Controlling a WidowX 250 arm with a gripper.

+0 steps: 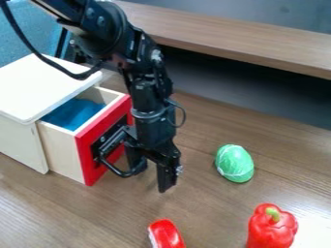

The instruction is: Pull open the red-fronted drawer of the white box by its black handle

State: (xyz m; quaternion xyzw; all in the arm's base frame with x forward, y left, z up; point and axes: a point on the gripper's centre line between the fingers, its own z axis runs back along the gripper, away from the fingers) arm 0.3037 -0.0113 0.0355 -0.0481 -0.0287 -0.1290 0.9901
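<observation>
The black gripper [152, 176] hangs low over the table, just in front of a wooden drawer's red front [115, 127]. Its two fingers are apart. One stands at the black drawer handle [120, 172], partly hidden by it; whether they touch I cannot tell. The other finger is to the right, clear of the handle. The drawer is pulled partway out of its pale wooden box [18, 138], and a blue thing [72, 113] lies inside it.
To the gripper's right sits a green and white egg-shaped object [234, 163]. A red pepper [271, 226] stands at the lower right, and a red object [166, 234] lies at the bottom edge. A raised wooden ledge [239, 38] runs along the back.
</observation>
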